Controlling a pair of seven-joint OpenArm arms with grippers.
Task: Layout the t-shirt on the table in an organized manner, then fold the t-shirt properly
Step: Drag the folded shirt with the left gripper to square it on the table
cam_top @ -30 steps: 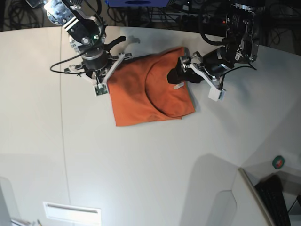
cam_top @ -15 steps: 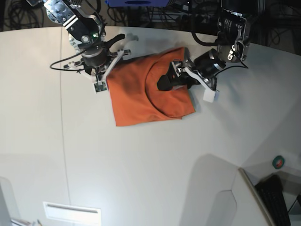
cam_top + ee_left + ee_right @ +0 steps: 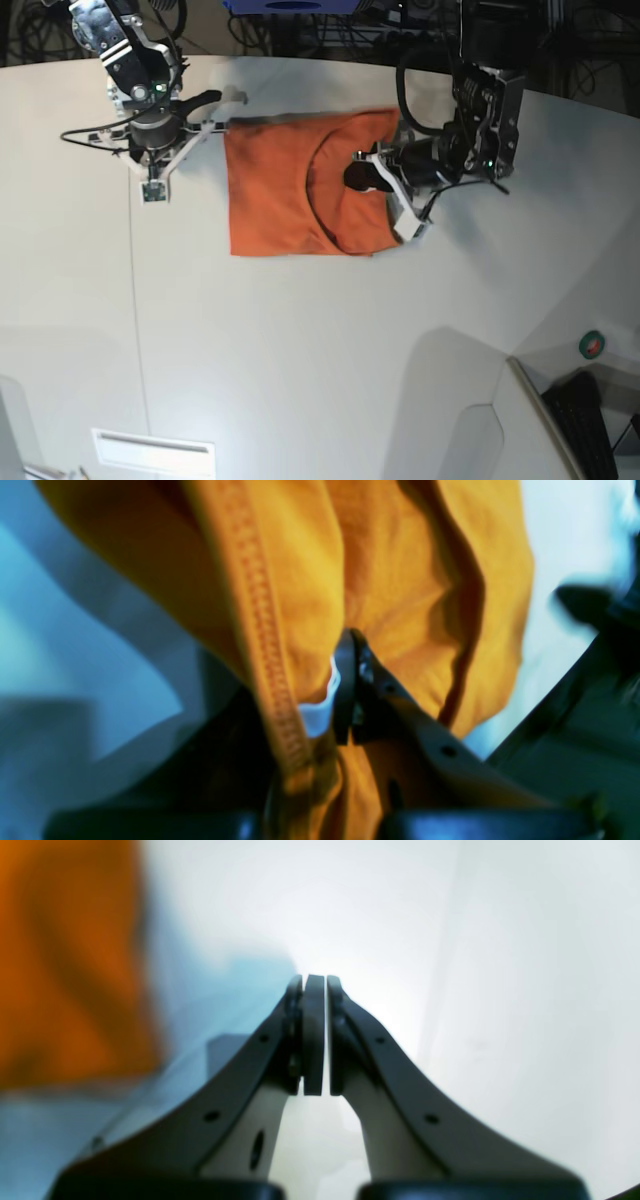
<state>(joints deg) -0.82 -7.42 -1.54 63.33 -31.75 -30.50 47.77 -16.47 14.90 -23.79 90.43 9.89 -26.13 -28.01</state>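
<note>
Left gripper (image 3: 362, 176) clamped on a raised fold of the t-shirt (image 3: 275, 200), right gripper (image 3: 314, 1035) closed empty beside it; the garment lies partly folded on the table (image 3: 300, 340), so folding appears unfinished.

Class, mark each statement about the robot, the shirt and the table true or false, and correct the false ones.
1. The left gripper is shut on the t-shirt. True.
2. The right gripper holds cloth. False: it is shut on nothing, beside the shirt.
3. The t-shirt is blue. False: it is orange.
4. The shirt lies on the white table. True.
5. A white label shows by the left gripper's fingers. True.
</note>
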